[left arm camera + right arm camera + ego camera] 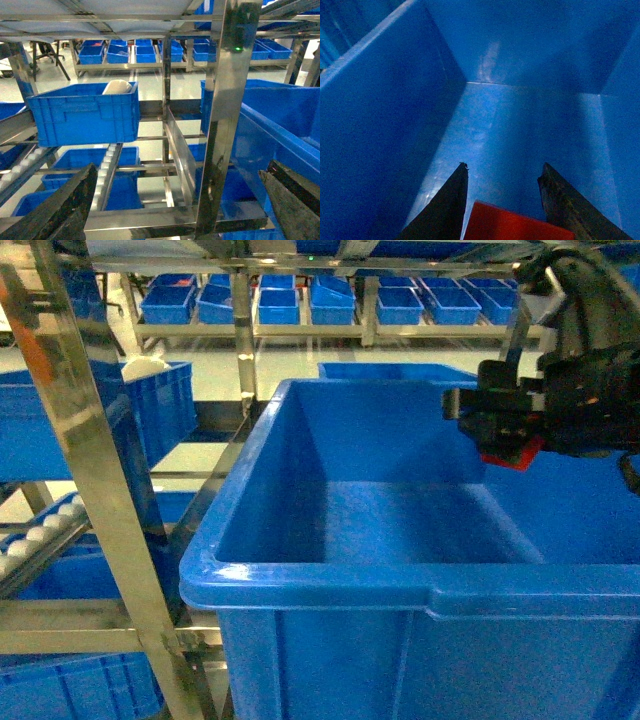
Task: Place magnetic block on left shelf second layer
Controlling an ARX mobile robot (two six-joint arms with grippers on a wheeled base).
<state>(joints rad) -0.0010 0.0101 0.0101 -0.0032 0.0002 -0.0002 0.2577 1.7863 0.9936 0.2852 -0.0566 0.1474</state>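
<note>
The magnetic block (512,454) is held between the fingers of the right claw (505,430), which is seen in the head view at the right, raised above the interior of the large deep blue crate (300,575) that stands in the foreground. Only a red edge of the block is shown there, below the black claw body. In the right wrist view the block (515,225) is seen as a red face pinched between the two dark fingers (447,210), with the crate's bare floor (520,130) well below it and the crate walls rising on each side. The block is not touching the crate. In the left wrist view the left claw (175,210) is set wide, its two dark fingertips (60,210) standing far apart at the lower corners with nothing between them. Ahead of it a shiny steel upright (225,115) of the rack is seen, and beyond that a smaller blue bin (85,112) on a roller level, with a white object (117,86) resting inside it. Rows of further blue bins (300,300) are ranged on racks in the background.
</note>
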